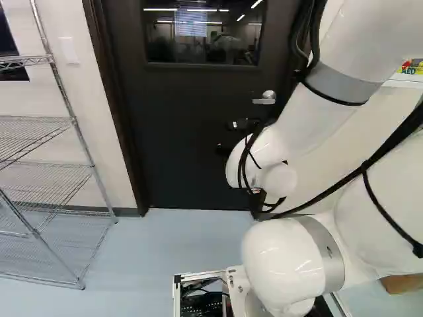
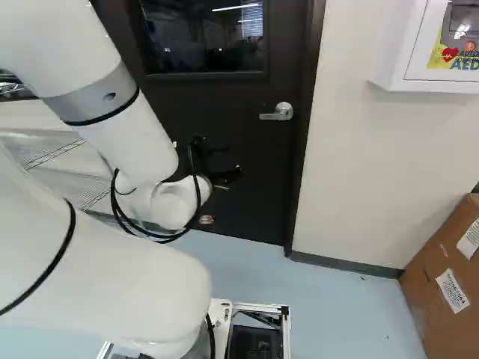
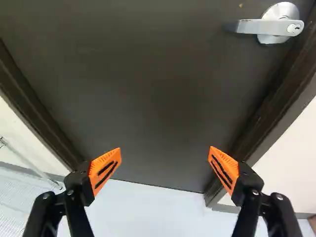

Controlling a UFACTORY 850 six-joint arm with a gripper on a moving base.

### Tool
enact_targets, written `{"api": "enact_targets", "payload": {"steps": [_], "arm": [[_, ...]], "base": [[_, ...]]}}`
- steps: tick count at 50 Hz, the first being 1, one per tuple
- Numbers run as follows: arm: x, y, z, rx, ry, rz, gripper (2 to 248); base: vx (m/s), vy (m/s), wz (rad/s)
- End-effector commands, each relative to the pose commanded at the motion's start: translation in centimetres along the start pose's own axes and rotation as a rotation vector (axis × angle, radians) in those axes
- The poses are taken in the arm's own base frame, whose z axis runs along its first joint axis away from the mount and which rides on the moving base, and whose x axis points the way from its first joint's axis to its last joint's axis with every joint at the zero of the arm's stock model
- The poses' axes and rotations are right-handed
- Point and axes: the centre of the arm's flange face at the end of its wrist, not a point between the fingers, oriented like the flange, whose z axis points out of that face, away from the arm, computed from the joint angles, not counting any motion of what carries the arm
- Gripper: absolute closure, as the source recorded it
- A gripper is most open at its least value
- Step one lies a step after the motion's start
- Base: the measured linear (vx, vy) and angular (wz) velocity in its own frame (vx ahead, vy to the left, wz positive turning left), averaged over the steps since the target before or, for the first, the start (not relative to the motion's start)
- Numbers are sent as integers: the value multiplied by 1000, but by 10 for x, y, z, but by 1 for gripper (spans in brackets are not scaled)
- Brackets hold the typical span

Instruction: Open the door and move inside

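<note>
In the left base view the flat, dark door point(image 1: 178, 132) stands closed ahead of the glossy white arm point(image 1: 307, 115). The right base view shows its silvery lever handle point(image 2: 278, 112) close to the dark frame point(image 2: 301, 142), untouched, so the step in hand looks like the approach. In the wrist view the gripper point(image 3: 164, 154) stands wide open, ribbed orange pads point(image 3: 101, 172) holding nothing, the handle ahead and off to one side; next it should line up there, then press down.

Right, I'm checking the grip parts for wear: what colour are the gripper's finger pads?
Bright orange pads with black slots; the wrist view shows them best.
</note>
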Motion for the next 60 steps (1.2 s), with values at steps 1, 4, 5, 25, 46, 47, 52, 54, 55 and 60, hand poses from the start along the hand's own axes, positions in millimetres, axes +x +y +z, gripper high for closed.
{"api": "enact_targets", "payload": {"steps": [1,4,5,25,46,47,52,54,55,60], "arm": [[0,0,0,0,0,0,3],[0,0,0,0,0,0,3],[0,0,0,0,0,0,3],[0,0,0,0,0,0,3],[2,0,-1,0,10,0,3],[3,0,-1,0,12,0,3],[7,0,-3,0,26,0,3],[8,0,-3,0,32,0,3],[9,0,-3,0,35,0,3],[15,1,-1,-2,48,1,3]], "base": [[170,60,-235],[200,68,-281],[134,44,-172],[129,47,-119],[-1,0,0],[0,0,0],[0,0,0],[0,0,0],[0,0,0],[0,0,0]]}}
